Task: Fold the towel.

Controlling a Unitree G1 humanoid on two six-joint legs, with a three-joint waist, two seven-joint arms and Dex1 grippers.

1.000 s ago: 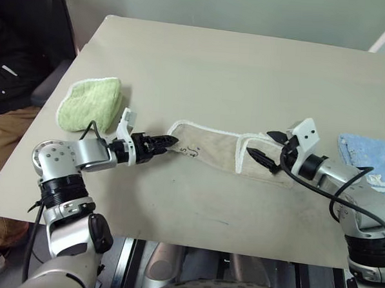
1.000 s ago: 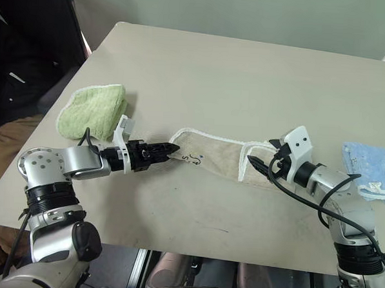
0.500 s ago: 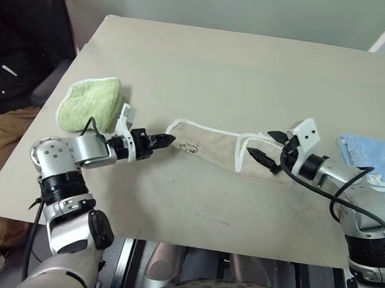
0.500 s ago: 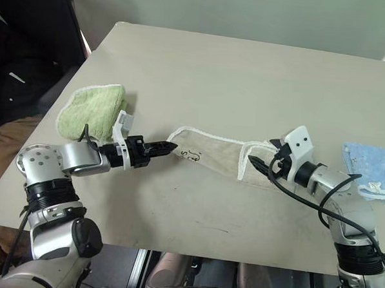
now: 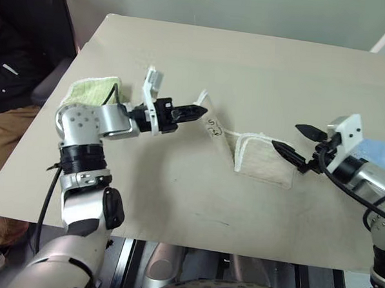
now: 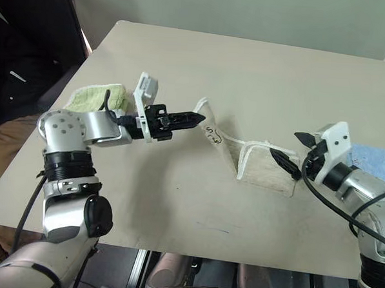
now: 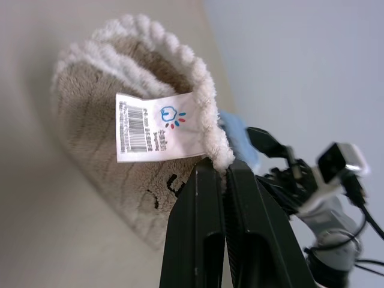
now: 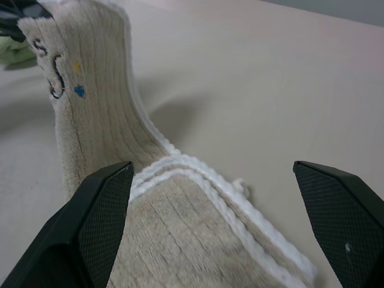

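Nearest the robot, bare table (image 5: pixel 195 215) is seen along the front edge; nothing lies there, which leaves room for the fold to be laid down.

Right gripper (image 5: pixel 297 144) is held with fingers spread wide, empty, just beside the right end of the towel (image 5: pixel 264 162); it is judged to be poised either to pin that end or to receive the carried edge; no contact with the cloth can be confirmed.

The towel's right portion is seen lying flat on the table, already doubled on itself, white corded edging showing along the top layer; the left portion rises from it in a sloping sheet toward the left gripper (image 6: pixel 199 120).

Left gripper is clamped tight on the towel's left corner, beside the white tag (image 7: pixel 153 127), and the corner is held clear of the table; this lifted hold is judged to serve carrying that end over toward the flat right end; the corner pinch looks slim, so slippage is a risk.

Farther left, a light green cloth (image 5: pixel 85 90) is seen partly behind the left arm; at far right, a light blue cloth (image 6: pixel 376 160) lies behind the right wrist; both are apart from the towel and untouched.
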